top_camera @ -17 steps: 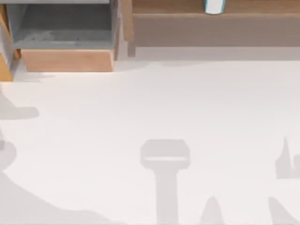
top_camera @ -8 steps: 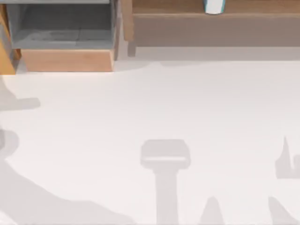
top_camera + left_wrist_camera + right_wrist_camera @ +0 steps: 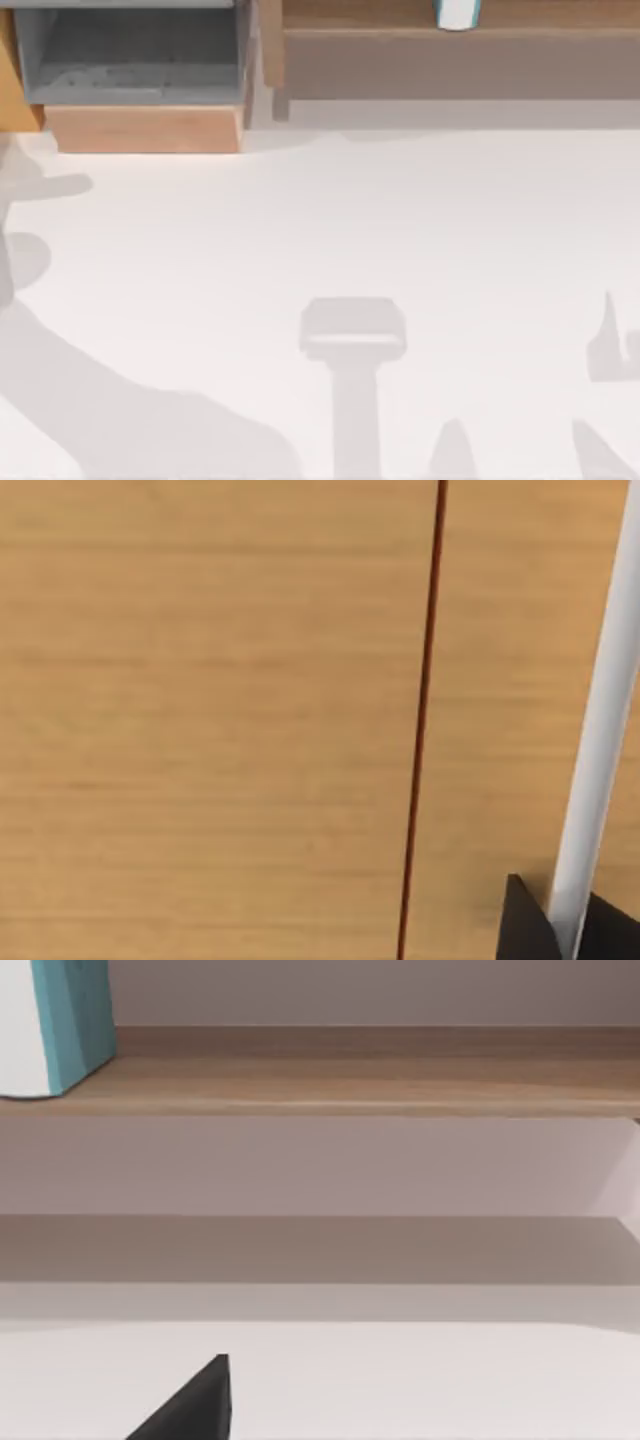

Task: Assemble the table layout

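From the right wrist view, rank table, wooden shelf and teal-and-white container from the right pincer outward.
1. table, just beneath the right pincer.
2. wooden shelf, beyond the table.
3. teal-and-white container, up on that shelf's board.

A light-wood drawer unit (image 3: 145, 128) with a grey interior stands at the far left. A long brown wooden shelf (image 3: 460, 45) runs along the far right, backed by a pale wall (image 3: 370, 990). Soft grey shadows fall across the foreground.

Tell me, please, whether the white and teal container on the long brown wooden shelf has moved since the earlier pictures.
No. The white and teal container sits at the same spot on the long brown wooden shelf as before.
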`<state>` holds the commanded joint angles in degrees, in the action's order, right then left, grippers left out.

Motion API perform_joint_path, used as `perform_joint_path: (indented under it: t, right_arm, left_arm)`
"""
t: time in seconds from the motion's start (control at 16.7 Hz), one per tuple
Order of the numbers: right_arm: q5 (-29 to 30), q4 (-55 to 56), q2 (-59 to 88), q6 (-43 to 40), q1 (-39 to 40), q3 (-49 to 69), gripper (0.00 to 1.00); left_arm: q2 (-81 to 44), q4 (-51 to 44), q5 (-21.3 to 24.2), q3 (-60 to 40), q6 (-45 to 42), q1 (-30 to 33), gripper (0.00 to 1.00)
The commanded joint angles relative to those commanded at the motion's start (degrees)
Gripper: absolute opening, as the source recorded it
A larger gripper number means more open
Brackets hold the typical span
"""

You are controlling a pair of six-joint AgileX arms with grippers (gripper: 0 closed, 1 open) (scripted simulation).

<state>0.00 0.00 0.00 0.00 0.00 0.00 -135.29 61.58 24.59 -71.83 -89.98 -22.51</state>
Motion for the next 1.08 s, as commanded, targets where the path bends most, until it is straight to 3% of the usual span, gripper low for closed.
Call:
perform_joint_path:
  t: [0.12,0.9,1.08]
  right_arm:
    - [0.0,0.0,0.0,0.0,0.0,0.0,1.0]
    - [0.0,0.0,0.0,0.0,0.0,0.0,1.0]
    - [0.0,0.0,0.0,0.0,0.0,0.0,1.0]
  left_arm:
    - [0.0,0.0,0.0,0.0,0.0,0.0,0.0]
    - [0.0,0.0,0.0,0.0,0.0,0.0,0.98]
    - [0.0,0.0,0.0,0.0,0.0,0.0,1.0]
